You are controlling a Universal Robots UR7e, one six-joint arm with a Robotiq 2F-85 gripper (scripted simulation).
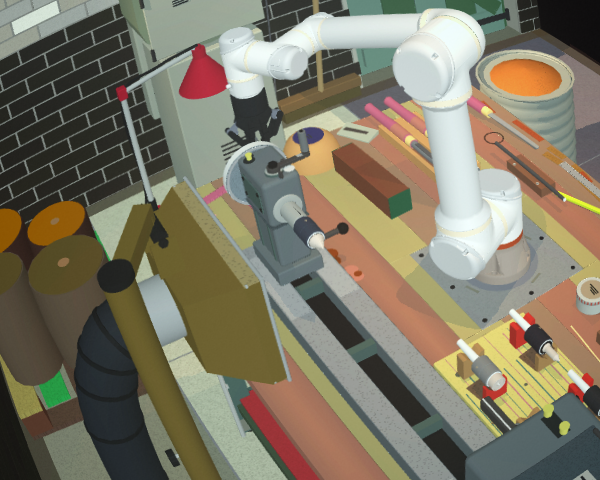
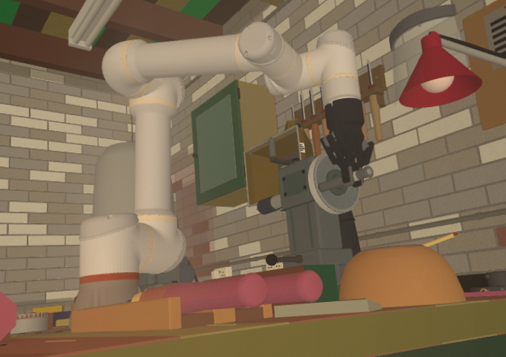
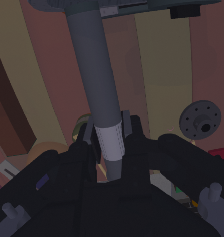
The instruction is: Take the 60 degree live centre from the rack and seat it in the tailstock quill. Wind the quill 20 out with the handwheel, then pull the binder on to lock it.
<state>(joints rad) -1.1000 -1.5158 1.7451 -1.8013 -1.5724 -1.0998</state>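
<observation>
The live centre (image 1: 315, 239) sits in the quill (image 1: 294, 213) at the front of the grey tailstock (image 1: 275, 206), its pale cone tip pointing along the bed. At the rear of the tailstock is the round handwheel (image 2: 333, 188), with a grey crank handle (image 2: 346, 177) sticking out from it. My gripper (image 2: 353, 179) comes down from above and its fingers are closed around that handle (image 3: 110, 143), near its outer end. The binder lever (image 1: 290, 161) stands on top of the tailstock.
The red lamp shade (image 1: 202, 75) hangs close beside my wrist. An orange dome (image 2: 401, 275) sits on the bench below the handwheel. A brown block (image 1: 371, 178) lies by the tailstock. The rack (image 1: 528, 361) with other centres is near the bench's front.
</observation>
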